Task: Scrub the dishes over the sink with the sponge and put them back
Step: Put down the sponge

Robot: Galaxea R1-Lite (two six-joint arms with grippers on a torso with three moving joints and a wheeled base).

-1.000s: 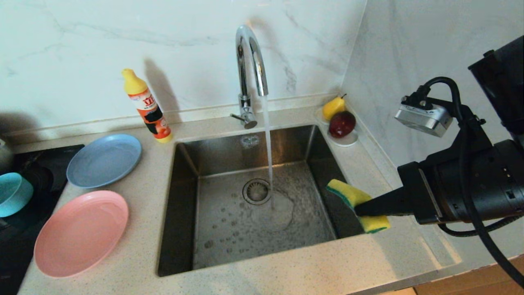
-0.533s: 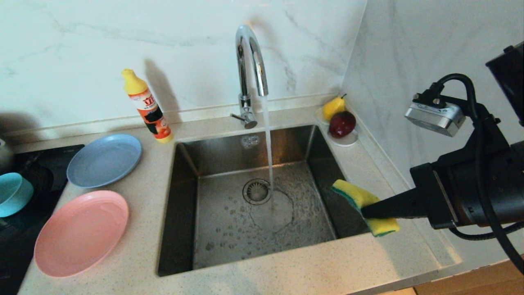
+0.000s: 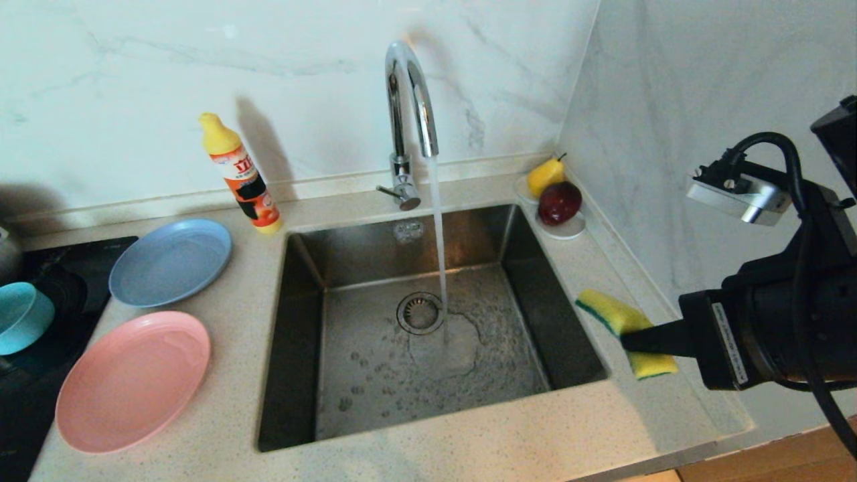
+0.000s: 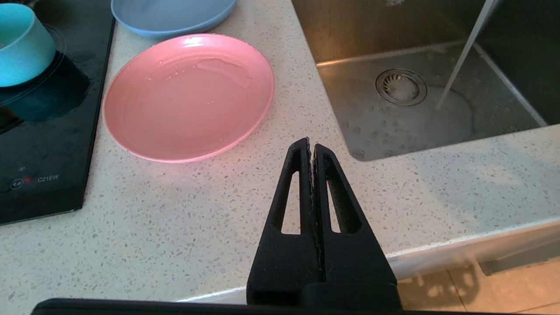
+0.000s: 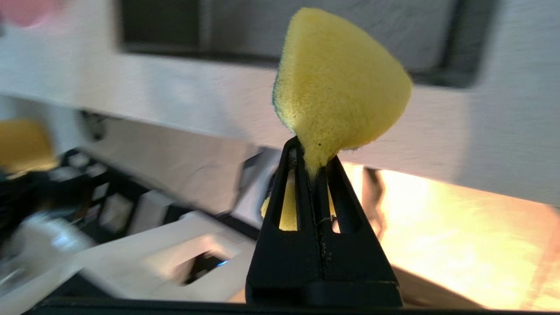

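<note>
Running water from tap (image 3: 410, 100) hits sink (image 3: 301, 348) floor just beside the strainer drain (image 3: 420, 312); basin otherwise holds only water + droplets. White saucer (image 3: 566, 229) in the back corner holds a pear (image 3: 544, 175) and a dark red fruit (image 3: 560, 202). Pink plate (image 3: 132, 381), blue plate (image 3: 170, 261) sit on counter (image 3: 469, 442) left of sink, nothing in them; teal bowl (image 3: 23, 316) on the black cooktop (image 3: 40, 395), contents not visible. R gripper (image 3: 629, 340) clenched on sponge (image 3: 612, 314), squashing it. Vs 1 s ago: sponge was over sink's right edge, now over counter right of basin. L gripper (image 4: 311, 146) clamped shut, empty, above counter's front edge near pink plate.
</note>
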